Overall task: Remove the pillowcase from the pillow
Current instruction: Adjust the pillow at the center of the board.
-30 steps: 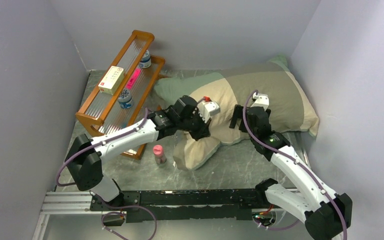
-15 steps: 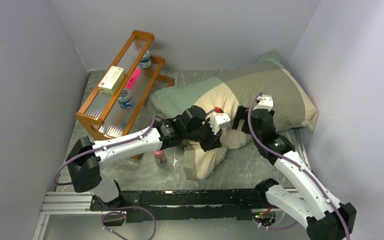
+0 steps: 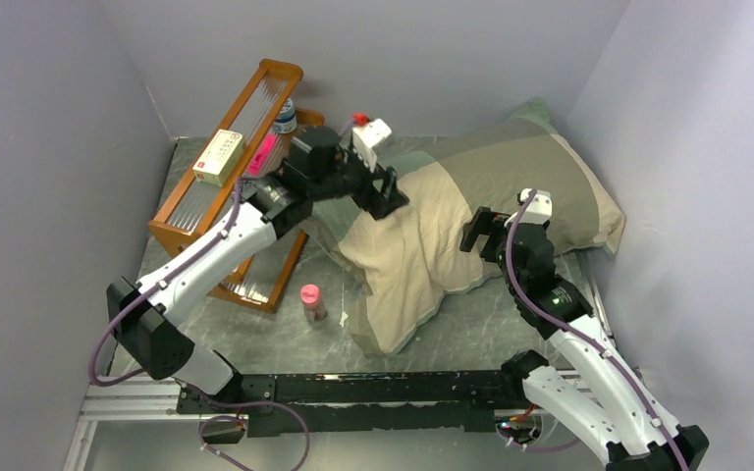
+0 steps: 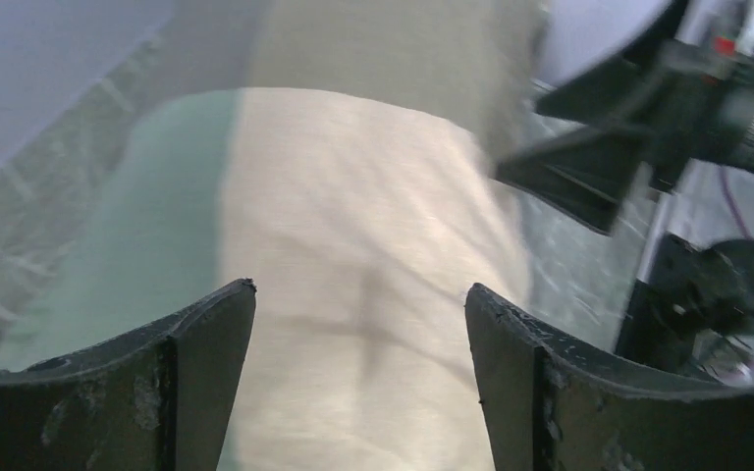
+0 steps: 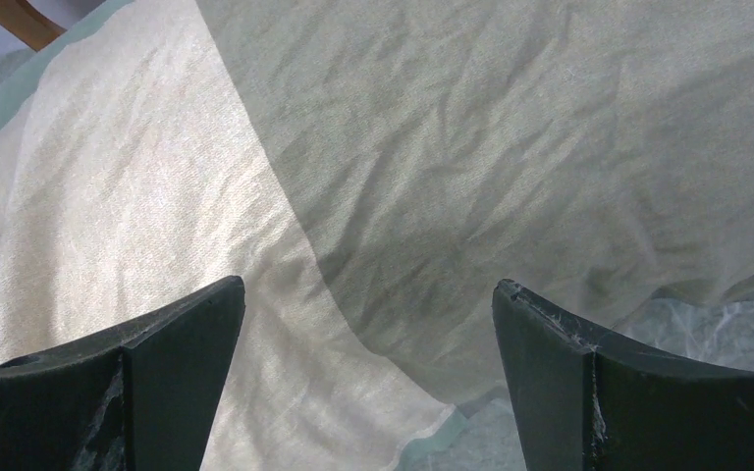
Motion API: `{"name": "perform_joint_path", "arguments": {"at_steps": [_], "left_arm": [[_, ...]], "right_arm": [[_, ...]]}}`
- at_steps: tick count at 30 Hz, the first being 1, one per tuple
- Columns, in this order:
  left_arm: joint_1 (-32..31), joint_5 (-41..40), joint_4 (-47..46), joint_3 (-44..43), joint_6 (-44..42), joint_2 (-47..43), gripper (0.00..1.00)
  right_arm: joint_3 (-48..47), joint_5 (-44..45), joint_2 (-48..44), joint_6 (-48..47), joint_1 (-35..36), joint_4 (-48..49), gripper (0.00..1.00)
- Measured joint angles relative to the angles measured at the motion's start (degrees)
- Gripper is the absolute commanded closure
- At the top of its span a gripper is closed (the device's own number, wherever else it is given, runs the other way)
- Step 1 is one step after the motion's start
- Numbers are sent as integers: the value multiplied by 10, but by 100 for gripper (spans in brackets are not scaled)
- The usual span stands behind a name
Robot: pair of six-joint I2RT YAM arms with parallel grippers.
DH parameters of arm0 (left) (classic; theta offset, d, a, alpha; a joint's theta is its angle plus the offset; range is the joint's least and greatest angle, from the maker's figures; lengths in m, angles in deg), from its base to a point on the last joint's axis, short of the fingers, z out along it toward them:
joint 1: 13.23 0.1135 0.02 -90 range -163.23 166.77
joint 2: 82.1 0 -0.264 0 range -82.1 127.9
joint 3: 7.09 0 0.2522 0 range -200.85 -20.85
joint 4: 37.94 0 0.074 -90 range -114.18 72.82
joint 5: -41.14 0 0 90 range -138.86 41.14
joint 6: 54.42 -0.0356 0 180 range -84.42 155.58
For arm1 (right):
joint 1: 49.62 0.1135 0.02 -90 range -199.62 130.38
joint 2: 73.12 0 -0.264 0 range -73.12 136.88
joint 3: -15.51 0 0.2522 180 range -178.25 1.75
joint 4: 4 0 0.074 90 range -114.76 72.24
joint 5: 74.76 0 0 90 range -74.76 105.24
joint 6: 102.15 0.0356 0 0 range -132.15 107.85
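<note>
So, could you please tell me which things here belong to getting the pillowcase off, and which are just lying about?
Job in hand: pillowcase, with the pillow hidden inside it; left gripper and right gripper, both open.

Lying about: wooden rack, and on it a cream box, a pink card and blue-labelled bottles; small pink bottle on the table.

rack [image 3: 218, 201] rear left | pillowcase [image 3: 471, 191] right of it on table [image 3: 481, 324] | bottle [image 3: 311, 302] before rack

pillowcase [image 3: 471, 186]: big beige and olive bands, pale green edge
tabletop [image 3: 471, 329]: dark grey-green, pale marbled veins
rack [image 3: 280, 67]: orange-brown wood
bottle [image 3: 311, 302]: pink
</note>
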Motion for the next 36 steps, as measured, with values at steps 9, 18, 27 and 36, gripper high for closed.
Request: {"name": "perform_joint_path", "arguments": {"at_steps": [9,18,27,36], "left_arm": [[118,22,35,-104,3,123,11],[123,73,74,-178,0,259,8],[133,168,-26,-90,26,266,44],[134,178,-182,56,68,192,95]], "right_arm": [[5,15,12,37,0,-16,0],[43,-5,43,71,-3,-2,0],[98,-47,87,109,-11,88,0],[103,-79,134,110,-16,135,36]]}}
